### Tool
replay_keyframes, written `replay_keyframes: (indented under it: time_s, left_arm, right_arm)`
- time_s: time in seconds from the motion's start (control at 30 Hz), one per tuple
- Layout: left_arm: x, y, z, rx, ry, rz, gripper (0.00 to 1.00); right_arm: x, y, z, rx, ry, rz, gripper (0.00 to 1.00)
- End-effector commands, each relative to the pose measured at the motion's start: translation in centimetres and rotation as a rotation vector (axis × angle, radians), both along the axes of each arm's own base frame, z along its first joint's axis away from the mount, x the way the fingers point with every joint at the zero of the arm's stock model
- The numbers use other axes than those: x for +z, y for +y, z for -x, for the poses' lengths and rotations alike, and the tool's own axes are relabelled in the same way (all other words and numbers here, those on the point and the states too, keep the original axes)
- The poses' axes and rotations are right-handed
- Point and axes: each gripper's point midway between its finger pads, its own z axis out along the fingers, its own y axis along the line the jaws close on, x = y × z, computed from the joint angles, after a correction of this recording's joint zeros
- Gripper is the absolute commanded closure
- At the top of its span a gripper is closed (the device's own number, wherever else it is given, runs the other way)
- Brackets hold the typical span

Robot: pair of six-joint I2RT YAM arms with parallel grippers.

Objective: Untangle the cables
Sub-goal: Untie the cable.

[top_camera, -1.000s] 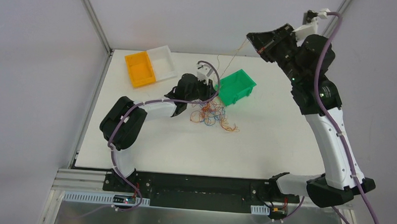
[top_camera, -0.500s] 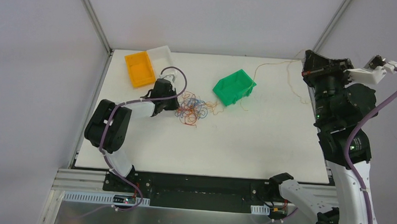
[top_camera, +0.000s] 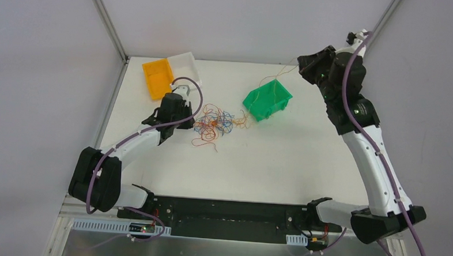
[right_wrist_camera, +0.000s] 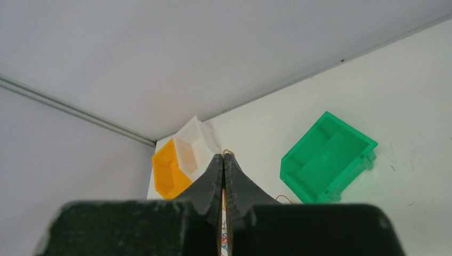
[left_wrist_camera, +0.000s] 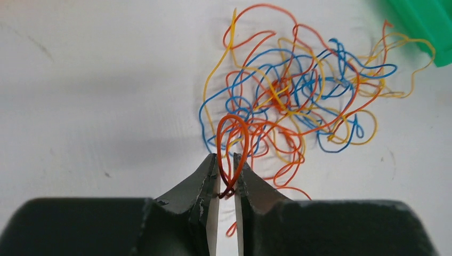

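Note:
The cables lie as a clump of fine orange, red, blue and yellow loops on the white table, left of the green bin. My left gripper sits at the clump's left edge. In the left wrist view it is shut on a red cable loop that runs up into the clump. My right gripper is raised at the back right, shut on a thin yellow-orange cable that trails down over the green bin toward the clump. The strand's end shows at its closed tips.
A green bin lies tilted right of the clump and shows in the right wrist view. An orange bin and a white bin stand at the back left. Metal frame posts rise at the table's back corners.
My left gripper pulled back to the left with the clump following. My right gripper swung out right, then returned down and left above the green bin, still holding its strand.

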Motion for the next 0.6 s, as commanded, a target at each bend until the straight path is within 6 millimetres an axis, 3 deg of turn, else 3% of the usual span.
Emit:
replay_keyframes:
  time_s: [0.0,0.33,0.57]
  left_arm:
    - [-0.9,2.1,2.1,0.014,0.013,-0.08,0.84]
    - [-0.8,1.4,2.6,-0.019,-0.061,-0.023,0.84]
    - [0.3,1.1,2.5,-0.029,-0.108,0.001,0.84]
  right_arm:
    - [2.8,2.1,-1.1,0.087,-0.064,-0.05,1.0]
    - [-0.8,1.9,-7.9,0.004,0.013,-0.013,1.0]
    - [-6.1,-0.2,-10.2,-0.1,0.116,0.032,1.0]
